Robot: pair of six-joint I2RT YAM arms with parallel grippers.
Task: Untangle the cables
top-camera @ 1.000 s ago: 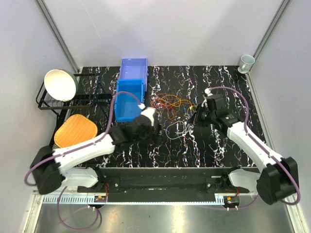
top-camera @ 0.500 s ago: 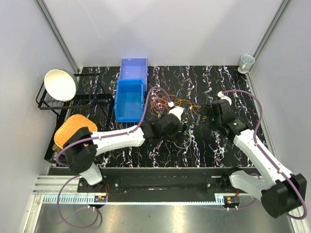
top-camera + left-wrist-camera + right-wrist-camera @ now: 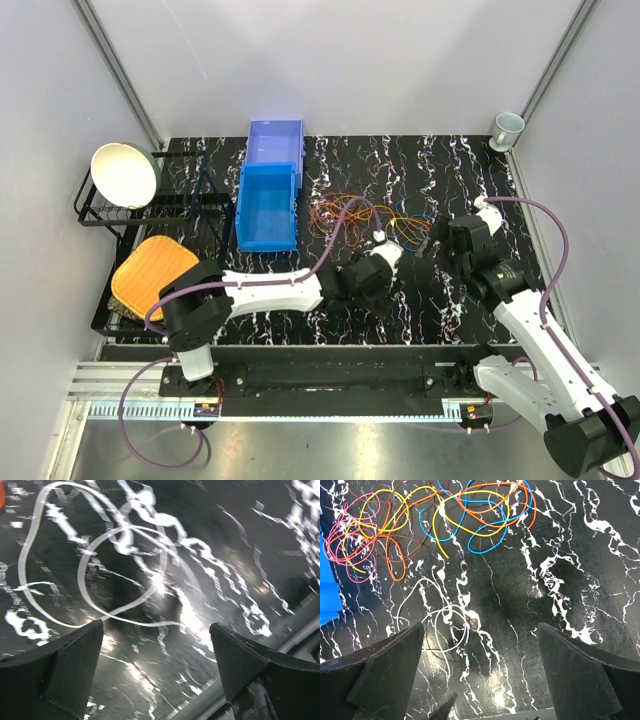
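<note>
The cables [image 3: 395,535] lie on the black marbled table as a loose tangle of pink, yellow, orange and brown loops, with blue, orange and yellow loops [image 3: 485,510] to their right. In the top view this bunch [image 3: 352,213] sits mid-table. A thin white cable [image 3: 437,622] lies in loops apart from it, nearer the arms. My left gripper [image 3: 157,672] hangs open just short of the white cable [image 3: 95,570], nothing between its fingers. My right gripper [image 3: 480,677] is open and empty, raised above the table to the right of the bunch. In the top view, left gripper [image 3: 368,285] and right gripper [image 3: 432,247] stand close together.
Two blue bins [image 3: 270,195] stand at the back left of the cables. A black rack holding a white bowl [image 3: 125,175] and an orange woven disc [image 3: 152,270] are at the far left. A cup [image 3: 507,128] sits in the back right corner.
My left arm has swept right from the blue bin to above the white cable. My right gripper has opened and drawn back to the right, away from the bunch.
</note>
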